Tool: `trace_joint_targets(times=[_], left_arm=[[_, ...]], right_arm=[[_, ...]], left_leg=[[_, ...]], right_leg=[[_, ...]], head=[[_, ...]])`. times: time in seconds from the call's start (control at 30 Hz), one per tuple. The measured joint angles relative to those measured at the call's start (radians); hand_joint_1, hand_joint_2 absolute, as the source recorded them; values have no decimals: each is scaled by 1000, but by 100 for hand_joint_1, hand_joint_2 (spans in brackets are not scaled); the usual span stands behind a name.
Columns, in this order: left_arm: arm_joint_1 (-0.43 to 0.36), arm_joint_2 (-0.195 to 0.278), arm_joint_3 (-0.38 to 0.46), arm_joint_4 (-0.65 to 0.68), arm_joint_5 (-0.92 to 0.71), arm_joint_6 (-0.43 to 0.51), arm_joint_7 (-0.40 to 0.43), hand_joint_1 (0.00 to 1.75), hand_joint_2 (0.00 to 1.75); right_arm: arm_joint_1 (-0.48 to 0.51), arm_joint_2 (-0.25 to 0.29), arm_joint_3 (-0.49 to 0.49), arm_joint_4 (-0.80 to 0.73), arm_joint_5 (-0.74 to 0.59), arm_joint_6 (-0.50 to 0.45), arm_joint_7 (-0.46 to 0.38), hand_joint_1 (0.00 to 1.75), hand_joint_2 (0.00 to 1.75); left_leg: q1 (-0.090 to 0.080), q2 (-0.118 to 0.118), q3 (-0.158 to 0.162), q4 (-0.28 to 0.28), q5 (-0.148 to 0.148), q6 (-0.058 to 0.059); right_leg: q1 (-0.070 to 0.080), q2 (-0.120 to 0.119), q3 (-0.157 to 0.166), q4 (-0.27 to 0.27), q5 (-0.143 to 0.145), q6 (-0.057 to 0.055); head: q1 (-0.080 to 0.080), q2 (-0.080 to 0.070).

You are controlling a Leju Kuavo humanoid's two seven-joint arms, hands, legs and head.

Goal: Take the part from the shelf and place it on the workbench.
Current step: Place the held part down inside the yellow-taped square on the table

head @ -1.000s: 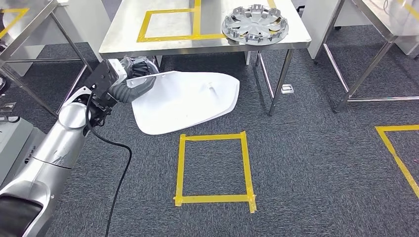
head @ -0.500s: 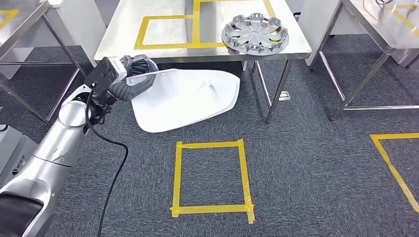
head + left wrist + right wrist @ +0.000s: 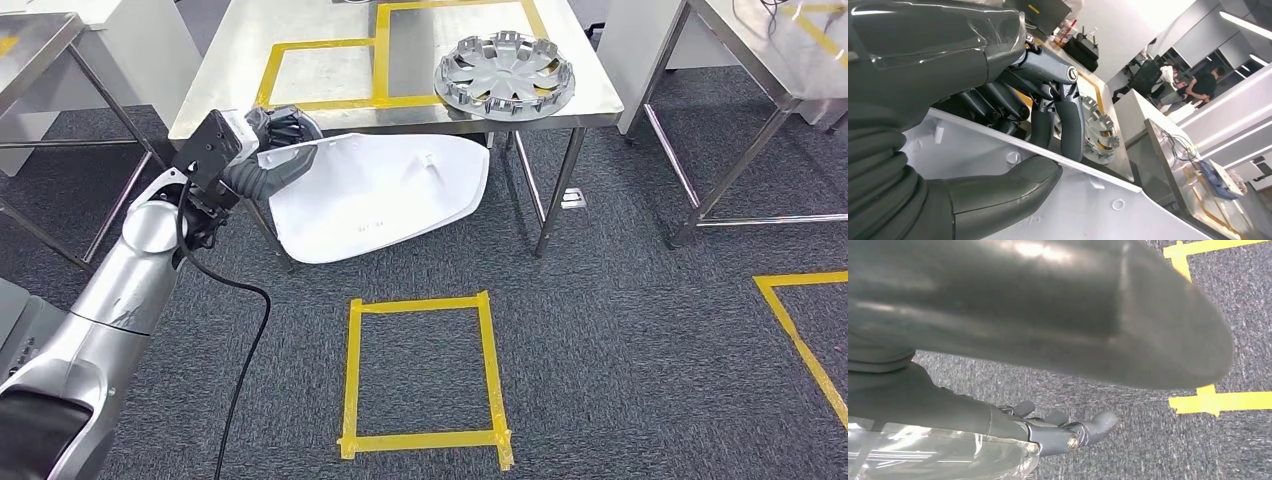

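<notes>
The part, a large white plastic panel [image 3: 385, 195], hangs in the air just in front of and below the workbench's [image 3: 235, 75] front edge. My left hand [image 3: 268, 162] grips the panel's left rim. In the left wrist view the thumb lies over the white panel's near face and the dark fingers [image 3: 1068, 120] fold over its thin edge. My right hand [image 3: 1053, 432] hangs over the grey carpet with its fingers stretched out and nothing in it.
A silver hubcap [image 3: 505, 75] lies on the right part of the workbench, beside yellow tape rectangles [image 3: 320, 72]. A yellow tape square [image 3: 420, 375] marks the carpet in front. More steel tables stand at the left [image 3: 40, 40] and right [image 3: 770, 60]. People stand far off [image 3: 1198, 82].
The whole picture has shifted, so the camera has moved and the workbench looks a little nearer. My left hand has kept its grip and the panel has risen slightly toward the bench edge.
</notes>
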Motion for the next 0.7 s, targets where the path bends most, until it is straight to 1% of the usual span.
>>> trace_joint_targets(times=[0.03, 0.07, 0.1, 0.13, 0.17, 0.2, 0.23, 0.27, 0.3, 0.33, 0.37, 0.4, 0.43, 0.47, 0.5, 0.53, 0.57, 0.6, 0.63, 0.67, 0.7], left_arm=[[2, 0, 1, 0, 0, 1, 0, 175, 175], [4, 1, 3, 1, -1, 2, 1, 175, 175], [4, 2, 6, 1, -1, 3, 2, 175, 175], [4, 4, 8, 1, -1, 5, 3, 175, 175], [3, 6, 10, 1, -2, 6, 4, 175, 175], [1, 9, 12, 1, -4, 6, 5, 175, 175], [-2, 12, 14, 1, -6, 7, 7, 175, 175], [-4, 14, 15, 1, -8, 7, 8, 175, 175], [-7, 15, 17, 1, -9, 8, 9, 175, 175], [-9, 16, 20, 0, -10, 9, 10, 175, 175], [-12, 15, 21, 0, -11, 10, 10, 175, 175], [-15, 16, 22, 0, -12, 12, 10, 175, 175], [-18, 15, 23, 1, -12, 13, 11, 175, 175], [-18, 15, 22, 3, -13, 15, 11, 175, 175], [-17, 14, 22, 4, -14, 16, 11, 175, 175], [-15, 14, 21, 6, -14, 17, 12, 175, 175], [-12, 13, 21, 8, -15, 17, 12, 175, 175], [-9, 13, 21, 9, -15, 18, 12, 175, 175], [-7, 13, 21, 10, -15, 19, 12, 175, 175], [-6, 13, 21, 10, -15, 19, 12, 175, 175], [-6, 13, 21, 12, -15, 20, 12, 175, 175]], right_arm=[[1, 0, 0, 0, 1, 0, 0, 0, 0], [1, 0, 0, 0, 2, 0, 0, 0, 0], [1, 0, 0, 0, 4, 0, 0, 0, 0], [0, 0, 0, 0, 5, 0, 0, 0, 0], [0, 0, 0, 0, 7, 0, 0, 0, 0], [-1, 1, 0, 0, 8, 0, 0, 0, 0], [-3, 1, 0, 1, 9, 0, 0, 0, 0], [-4, 2, 0, 1, 11, 0, 0, 0, 0], [-6, 1, 1, 1, 12, 0, 0, 0, 0], [-7, 0, 1, 1, 14, 1, 0, 0, 0], [-9, 0, 1, 2, 15, 5, 0, 0, 0], [-12, -2, 1, 3, 15, 10, 0, 0, 0], [-14, -3, 1, 4, 15, 16, 0, 0, 0], [-16, -4, 1, 5, 16, 21, 0, 0, 0], [-15, -6, 1, 6, 17, 24, 0, 0, 0], [-14, -7, 2, 7, 17, 24, 0, 0, 0], [-13, -9, 2, 7, 18, 24, 0, 0, 0], [-12, -11, 2, 8, 19, 23, 0, 0, 0], [-12, -12, 2, 8, 21, 21, 0, 0, 0], [-12, -14, 2, 8, 22, 19, -1, 0, 0], [-11, -15, 2, 9, 23, 16, -1, 0, 0]], left_leg=[[5, 1, -33, 33, -17, -4], [8, 2, -49, 30, -15, -6], [10, 3, -46, -9, 9, -5], [10, 4, -28, -75, 52, 0], [8, 4, -4, -152, 106, 7], [5, 4, 18, -211, 146, 14], [1, 3, 33, -250, 171, 21], [-3, 1, 41, -271, 180, 27], [-5, 0, 51, -277, 173, 32], [-5, -1, 65, -286, 171, 39], [-5, -2, 79, -294, 170, 45], [-5, -2, 93, -296, 167, 53], [-6, -2, 102, -299, 163, 59], [-9, -3, 107, -299, 157, 63], [-12, -6, 113, -299, 149, 67], [-16, -9, 120, -299, 140, 69], [-18, -11, 130, -299, 130, 70], [-21, -13, 143, -299, 120, 70], [-23, -14, 158, -298, 108, 70], [-25, -15, 168, -298, 95, 69], [-28, -16, 179, -296, 82, 66]], right_leg=[[0, 1, 9, 0, -9, 1], [0, 2, 20, 0, -18, 2], [0, 3, 33, 0, -27, 4], [0, 4, 47, -1, -37, 7], [1, 5, 61, -2, -46, 9], [2, 6, 71, -4, -56, 14], [3, 7, 80, -9, -65, 19], [4, 7, 88, -9, -66, 27], [5, 6, 95, -9, -63, 36], [4, 5, 97, -2, -59, 43], [4, 3, 89, 23, -53, 48], [4, 2, 65, 63, -53, 50], [4, 1, 26, 123, -61, 48], [5, 0, -23, 191, -78, 44], [6, 0, -72, 249, -103, 37], [8, 0, -111, 283, -132, 31], [10, 0, -134, 285, -151, 28], [11, 0, -141, 253, -150, 30], [13, 0, -133, 192, -123, 37], [15, 0, -119, 118, -72, 46], [17, 1, -104, 51, -17, 48]], head=[[0, 0], [0, 0], [0, 0], [0, 0], [0, 0], [0, 0], [0, 0], [0, 0], [0, 0], [-1, 0], [0, 0], [1, 0], [2, 0], [3, 0], [3, 0], [2, 0], [3, 0], [2, 0], [3, 0], [3, 0], [2, 0]])
